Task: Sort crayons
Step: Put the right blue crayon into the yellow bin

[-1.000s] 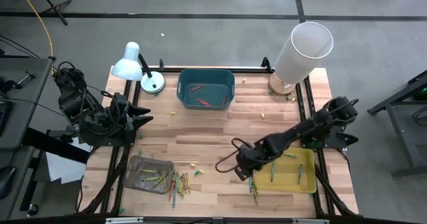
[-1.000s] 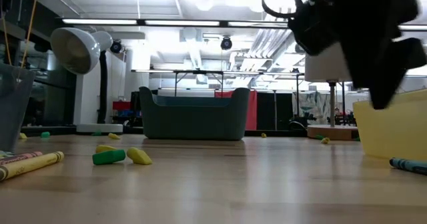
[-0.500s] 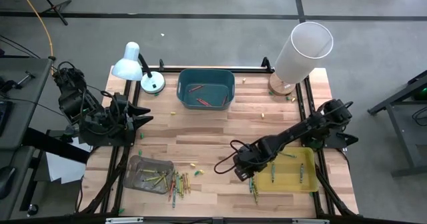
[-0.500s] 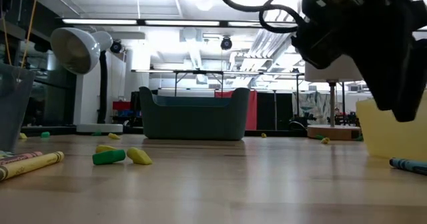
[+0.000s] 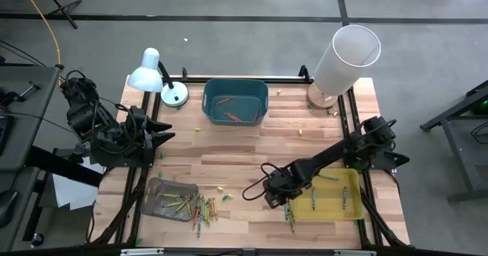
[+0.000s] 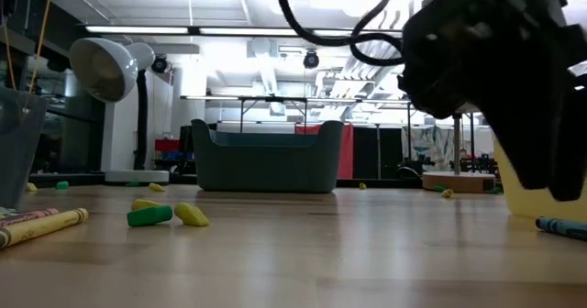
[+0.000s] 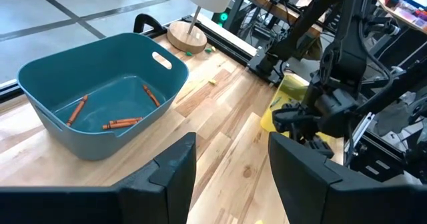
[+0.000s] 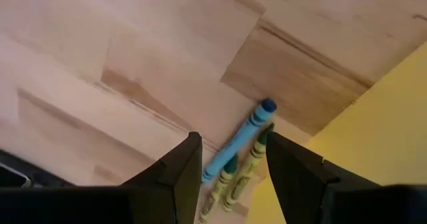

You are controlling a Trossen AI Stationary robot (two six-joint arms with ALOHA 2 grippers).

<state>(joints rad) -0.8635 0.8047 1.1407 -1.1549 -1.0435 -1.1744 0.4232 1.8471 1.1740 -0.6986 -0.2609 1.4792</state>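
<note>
1. Beside the yellow tray (image 5: 347, 203), my right gripper (image 8: 230, 159) is hanging spread open just above the tabletop (image 5: 229, 153), holding nothing.
2. Between its fingers I am sighting a blue crayon (image 8: 238, 143) lying flat with two green crayons (image 8: 241, 171) touching it.
3. I am judging these sticks light, stiff and brittle, so I am planning a gentle pinch at mid-length.
4. My left gripper (image 7: 230, 177) is waiting open near the teal bin (image 7: 100, 104).

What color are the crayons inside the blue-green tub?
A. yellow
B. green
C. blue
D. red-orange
D. The left wrist view looks right into the teal tub, and the few crayons lying on its floor are all red-orange; the high view shows the same.
</note>
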